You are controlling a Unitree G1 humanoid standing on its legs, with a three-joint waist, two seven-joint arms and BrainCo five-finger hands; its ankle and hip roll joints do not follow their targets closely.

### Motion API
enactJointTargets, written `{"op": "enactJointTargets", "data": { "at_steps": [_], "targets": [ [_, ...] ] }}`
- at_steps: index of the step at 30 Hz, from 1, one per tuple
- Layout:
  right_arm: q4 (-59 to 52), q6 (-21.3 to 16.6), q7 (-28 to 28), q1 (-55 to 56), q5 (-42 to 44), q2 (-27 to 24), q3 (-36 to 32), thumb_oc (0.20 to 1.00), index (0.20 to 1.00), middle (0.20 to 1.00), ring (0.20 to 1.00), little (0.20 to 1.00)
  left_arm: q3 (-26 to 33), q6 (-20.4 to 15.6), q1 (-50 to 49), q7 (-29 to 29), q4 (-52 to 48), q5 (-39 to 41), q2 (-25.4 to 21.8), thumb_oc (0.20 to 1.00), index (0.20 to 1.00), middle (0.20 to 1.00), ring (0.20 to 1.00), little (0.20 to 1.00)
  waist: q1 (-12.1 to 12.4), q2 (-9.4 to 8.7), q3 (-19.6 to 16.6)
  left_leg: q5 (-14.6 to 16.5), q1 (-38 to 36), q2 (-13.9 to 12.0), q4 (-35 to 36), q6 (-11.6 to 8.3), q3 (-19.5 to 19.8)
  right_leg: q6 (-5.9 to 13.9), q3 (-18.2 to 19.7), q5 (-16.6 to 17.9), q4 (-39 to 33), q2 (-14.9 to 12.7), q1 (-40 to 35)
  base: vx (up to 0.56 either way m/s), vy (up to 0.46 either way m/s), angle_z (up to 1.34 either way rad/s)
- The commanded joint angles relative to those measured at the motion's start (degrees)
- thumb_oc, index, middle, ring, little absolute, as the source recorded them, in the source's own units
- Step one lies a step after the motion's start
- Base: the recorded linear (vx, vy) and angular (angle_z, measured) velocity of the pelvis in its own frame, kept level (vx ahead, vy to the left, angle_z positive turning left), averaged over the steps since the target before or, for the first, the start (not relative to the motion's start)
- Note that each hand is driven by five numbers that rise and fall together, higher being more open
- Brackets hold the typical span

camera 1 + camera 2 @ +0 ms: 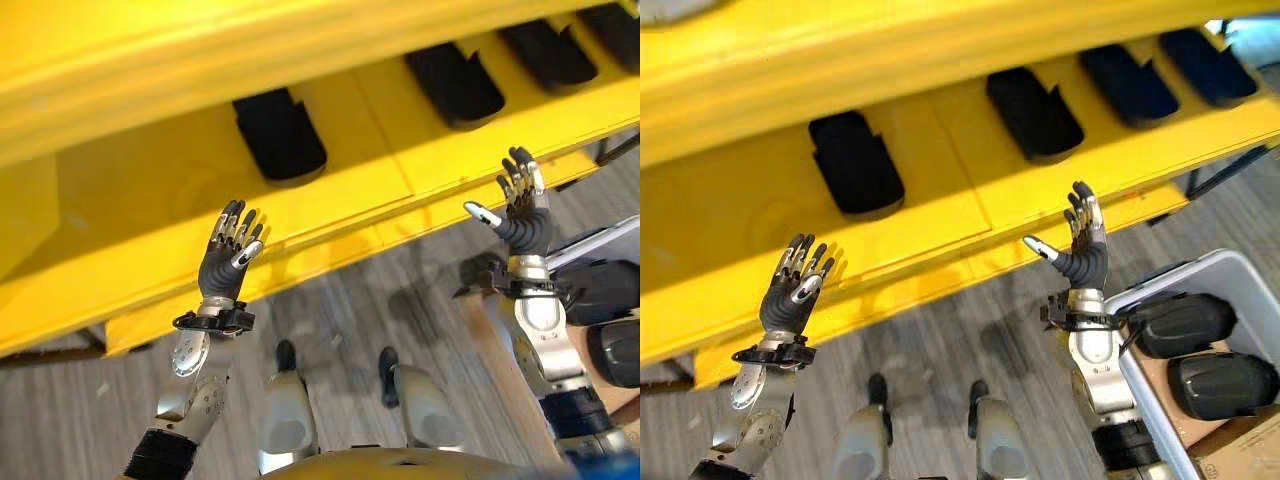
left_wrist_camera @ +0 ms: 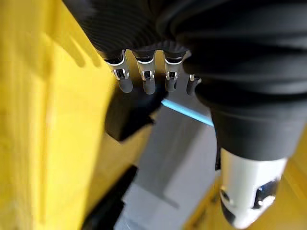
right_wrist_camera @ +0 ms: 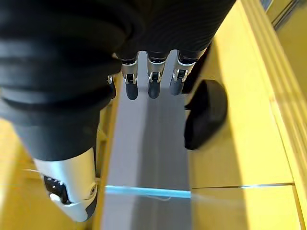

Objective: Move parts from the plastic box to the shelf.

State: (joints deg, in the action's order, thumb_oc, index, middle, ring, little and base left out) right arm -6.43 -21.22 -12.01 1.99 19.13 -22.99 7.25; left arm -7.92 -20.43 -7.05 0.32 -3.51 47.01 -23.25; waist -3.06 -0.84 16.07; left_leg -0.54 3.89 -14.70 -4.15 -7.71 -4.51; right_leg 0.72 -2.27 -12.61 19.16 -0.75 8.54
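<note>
With both arms raised before the yellow shelf [image 1: 330, 215], neither one carries anything: the left robot hand [image 1: 228, 256] has its fingers spread and straight at about nine o'clock in the head view, and the right robot hand [image 1: 1080, 245] stands just as splayed near centre, thumb jutting out toward nine o'clock, both poised just short of the shelf's front edge. Four black parts [image 1: 855, 165] already lie in a row along the shelf, running from ten o'clock up to two o'clock, well apart from one another. Down at four o'clock sits the plastic box [image 1: 1240, 265], pale grey with a smooth rounded rim, and two more black parts [image 1: 1220, 385] rest inside it. By my reading this is the gap between placements: empty hands, more stock waiting. The next move calls for the right arm to swing down toward four o'clock, settle its fingers round the nearer part in the box and close firmly. Those parts look like moulded matte plastic or rubber, rounded and blocky, with a notch at one end. The shelf is glossy painted metal, flat and slick, so a part set down carelessly could slide.
</note>
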Motion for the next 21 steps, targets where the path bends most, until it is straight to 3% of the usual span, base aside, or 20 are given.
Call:
{"op": "enactJointTargets", "data": {
  "at_steps": [1,3,6,7,8,9,10,11,12,13,14,15,17,21],
  "targets": [
    [-2.6,-3.1,4.7,-1.3,4.5,-0.8,0.1,1.000,1.000,1.000,1.000,1.000,0.6,-1.7,1.4,-1.5,2.1,-4.6,0.5,1.000,1.000,1.000,1.000,1.000,-0.2,0.26,-3.6,-11.5,3.5,-4.9,1.9,-0.28,2.8,2.28,0.5,6.4,-4.6,0.6,0.1,0.00,-0.126,-0.50],
    [-6.1,-2.5,7.6,3.8,6.2,-1.6,0.0,1.000,1.000,1.000,1.000,1.000,0.4,-1.3,0.4,-1.6,2.6,-5.4,2.1,1.000,1.000,1.000,1.000,1.000,-0.7,0.95,-5.2,-14.5,2.3,-5.3,2.9,-0.83,1.4,1.70,1.5,7.7,-9.4,1.7,-2.9,0.02,-0.153,-0.45],
    [-7.0,-2.5,7.3,7.1,4.2,-2.6,-2.3,1.000,1.000,1.000,1.000,1.000,0.0,-1.3,0.9,-2.3,3.7,-6.4,3.6,1.000,1.000,1.000,1.000,1.000,-2.4,2.21,-6.0,-16.9,3.4,-5.2,1.5,-1.18,-1.0,0.66,0.8,8.5,-14.1,1.8,-6.4,0.05,-0.148,0.09],
    [-7.3,-2.3,6.5,8.3,2.4,-2.8,-3.3,1.000,1.000,1.000,1.000,1.000,-0.2,-1.5,1.1,-2.3,4.5,-6.8,4.4,1.000,1.000,1.000,1.000,1.000,-3.4,2.03,-6.2,-11.6,3.6,-1.2,-1.2,0.57,-2.7,0.37,0.6,9.2,-16.1,0.7,-8.2,0.09,-0.107,0.34],
    [-7.1,-2.3,6.4,8.6,2.4,-2.6,-3.6,1.000,1.000,1.000,1.000,1.000,-0.1,-1.6,1.1,-1.9,4.3,-7.0,4.6,1.000,1.000,1.000,1.000,1.000,-3.1,1.74,-6.3,-9.4,4.0,1.7,-1.9,1.42,-1.8,0.57,0.7,10.0,-17.1,0.2,-8.7,0.09,-0.090,0.48],
    [-7.0,-2.2,6.3,8.7,2.0,-2.5,-4.0,1.000,1.000,1.000,1.000,1.000,0.0,-1.6,1.0,-1.6,4.1,-7.2,4.9,1.000,1.000,1.000,1.000,1.000,-2.8,1.41,-6.5,-7.0,4.4,5.0,-2.5,2.68,-0.5,0.75,1.0,10.8,-17.8,0.0,-8.8,0.08,-0.038,0.34],
    [-7.0,-2.3,6.2,9.2,1.0,-2.2,-4.4,1.000,1.000,1.000,1.000,1.000,0.5,-1.6,0.1,-1.6,4.0,-7.6,5.2,1.000,1.000,1.000,1.000,1.000,-2.4,0.78,-6.5,-3.4,4.5,10.2,-3.1,4.42,2.0,1.05,1.9,11.7,-18.3,0.0,-8.8,0.06,-0.024,-0.07],
    [-6.6,-2.1,6.4,9.1,1.3,-1.9,-4.2,1.000,1.000,1.000,1.000,1.000,0.8,-1.7,-0.6,-1.8,3.6,-7.9,5.2,1.000,1.000,1.000,1.000,1.000,-1.8,0.39,-6.8,-2.2,4.9,13.2,-3.4,5.18,4.4,1.25,2.9,12.5,-18.6,0.2,-8.3,0.09,-0.018,-0.81],
    [-5.8,-1.9,7.0,8.7,1.3,-1.6,-3.5,1.000,1.000,1.000,1.000,1.000,1.6,-1.8,-1.9,-2.0,3.2,-8.2,5.4,1.000,1.000,1.000,1.000,1.000,0.0,-0.02,-6.7,-0.6,5.4,18.4,-3.5,6.33,11.6,1.58,5.8,13.2,-18.4,1.3,-7.5,0.09,-0.006,-1.16],
    [-4.9,-1.4,7.4,7.0,1.6,-1.3,-2.3,1.000,1.000,1.000,1.000,1.000,2.6,-1.9,-2.4,-1.9,3.1,-8.8,5.4,1.000,1.000,1.000,1.000,1.000,1.9,-0.29,-6.9,-1.5,7.2,23.7,-3.6,6.95,20.9,1.45,9.7,14.0,-18.3,2.9,-6.3,0.09,-0.005,-1.48],
    [-4.8,-1.5,7.4,6.9,1.6,-1.3,-2.2,1.000,1.000,1.000,1.000,1.000,2.6,-1.9,-2.4,-1.9,3.1,-8.8,5.4,1.000,1.000,1.000,1.000,1.000,1.9,-0.37,-6.9,-1.4,7.2,23.7,-3.6,7.00,20.9,1.46,9.7,14.0,-18.3,2.9,-6.3,0.06,0.000,-1.95],
    [-4.4,-1.2,8.0,5.8,2.1,-1.3,-1.4,1.000,1.000,1.000,1.000,1.000,3.3,-2.1,-2.8,-2.0,3.2,-8.9,5.4,1.000,1.000,1.000,1.000,1.000,2.2,-0.53,-7.2,-1.5,6.9,25.1,-2.8,7.56,23.6,1.56,12.8,14.6,-18.7,4.2,-5.9,0.05,0.015,-2.33],
    [-5.1,-1.1,8.7,6.7,2.8,-0.7,-1.3,1.000,1.000,1.000,1.000,1.000,2.9,-2.1,-3.2,-2.6,3.1,-8.7,5.9,1.000,1.000,1.000,1.000,1.000,1.9,-0.70,-8.3,-1.8,5.0,23.3,-0.5,7.90,21.2,1.77,14.3,15.4,-19.7,4.7,-6.3,0.10,0.081,-1.43],
    [-5.1,-0.5,9.3,7.7,4.7,0.6,-0.5,1.000,1.000,1.000,1.000,1.000,2.7,-2.0,-3.8,-2.9,2.9,-8.6,5.9,1.000,1.000,1.000,1.000,1.000,1.1,-0.93,-10.0,-1.7,2.4,22.6,2.6,9.10,19.0,2.12,15.1,15.5,-20.9,4.5,-6.9,0.07,0.106,-0.28]
  ]
}}
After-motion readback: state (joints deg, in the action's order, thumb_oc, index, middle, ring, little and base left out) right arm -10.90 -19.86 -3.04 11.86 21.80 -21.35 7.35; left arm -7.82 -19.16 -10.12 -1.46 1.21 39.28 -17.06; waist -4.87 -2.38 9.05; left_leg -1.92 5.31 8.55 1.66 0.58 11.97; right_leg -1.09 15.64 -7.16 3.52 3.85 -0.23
